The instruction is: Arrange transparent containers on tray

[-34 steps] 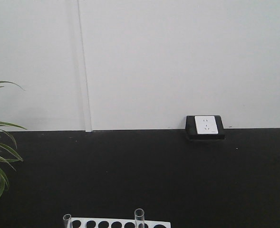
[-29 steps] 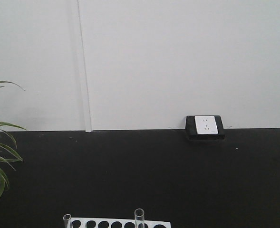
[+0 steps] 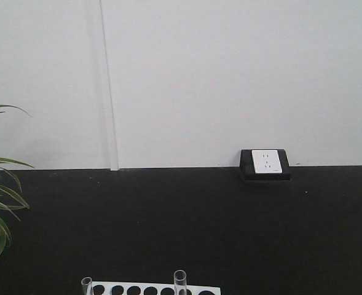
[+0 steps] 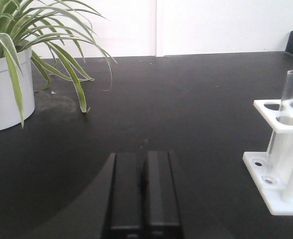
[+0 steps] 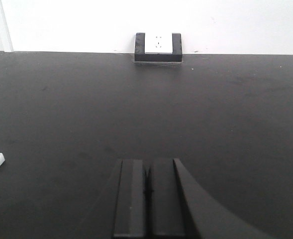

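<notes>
This looks like a laboratory bench: a wide matte black tabletop (image 3: 230, 233) runs back to a plain white wall (image 3: 230, 80). At the right of the left wrist view, a white rack (image 4: 291, 149) with round holes holds a clear glass test tube (image 4: 291, 94) upright. A white power socket (image 3: 266, 161) in a black housing sits where tabletop meets wall, and a striped green plant (image 4: 47, 30) in a white pot (image 4: 7, 94) stands at upper left.

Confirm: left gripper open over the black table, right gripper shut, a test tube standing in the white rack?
No. The left gripper is shut, jaws pressed together, as the left wrist view shows. The rest holds: black table, right gripper shut, a test tube standing in the white rack.
</notes>
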Robot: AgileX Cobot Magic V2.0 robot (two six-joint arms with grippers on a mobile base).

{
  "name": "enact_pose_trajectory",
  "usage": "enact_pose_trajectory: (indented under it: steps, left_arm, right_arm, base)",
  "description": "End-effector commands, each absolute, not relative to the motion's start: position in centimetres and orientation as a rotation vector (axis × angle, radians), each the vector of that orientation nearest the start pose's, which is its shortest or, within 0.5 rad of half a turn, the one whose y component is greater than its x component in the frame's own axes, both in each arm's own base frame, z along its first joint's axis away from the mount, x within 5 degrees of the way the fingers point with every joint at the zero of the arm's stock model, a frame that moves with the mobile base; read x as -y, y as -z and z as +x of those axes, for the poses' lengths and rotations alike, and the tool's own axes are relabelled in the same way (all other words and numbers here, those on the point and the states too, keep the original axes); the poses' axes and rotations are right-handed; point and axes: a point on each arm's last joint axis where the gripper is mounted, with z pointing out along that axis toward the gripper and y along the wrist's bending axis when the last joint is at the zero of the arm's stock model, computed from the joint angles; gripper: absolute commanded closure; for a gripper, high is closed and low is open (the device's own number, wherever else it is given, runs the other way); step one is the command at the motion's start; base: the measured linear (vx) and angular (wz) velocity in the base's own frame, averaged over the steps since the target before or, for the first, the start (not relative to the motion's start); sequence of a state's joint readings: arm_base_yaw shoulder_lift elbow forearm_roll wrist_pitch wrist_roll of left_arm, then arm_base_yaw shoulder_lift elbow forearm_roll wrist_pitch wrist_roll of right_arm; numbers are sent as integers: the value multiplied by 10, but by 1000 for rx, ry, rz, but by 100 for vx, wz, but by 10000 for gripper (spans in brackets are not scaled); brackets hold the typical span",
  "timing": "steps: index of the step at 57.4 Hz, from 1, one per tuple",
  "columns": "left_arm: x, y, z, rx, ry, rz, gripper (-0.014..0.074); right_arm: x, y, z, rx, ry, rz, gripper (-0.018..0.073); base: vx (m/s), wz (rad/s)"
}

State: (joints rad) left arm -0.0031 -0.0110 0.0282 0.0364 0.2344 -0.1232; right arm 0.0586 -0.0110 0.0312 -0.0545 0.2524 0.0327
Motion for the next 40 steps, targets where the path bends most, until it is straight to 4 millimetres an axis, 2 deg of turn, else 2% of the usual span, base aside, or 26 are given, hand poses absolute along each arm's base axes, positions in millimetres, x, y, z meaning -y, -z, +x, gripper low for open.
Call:
enact_pose_trajectory:
  steps: [1, 31, 40]
  left_arm:
    - [0, -180, 56, -1662, 75, -76, 594]
    - [0, -180, 56, -1661, 75, -76, 594]
    - [0, -187, 56, -1583, 81, -72, 594]
  right_arm:
    - [-2, -186, 56, -1675, -17, -65, 571]
    - [-2, -186, 56, -1669, 15, -93, 571]
    - [-2, -186, 56, -1663, 13, -92, 571]
  base:
    - [0, 0]
    - [0, 0]
    - [0, 0]
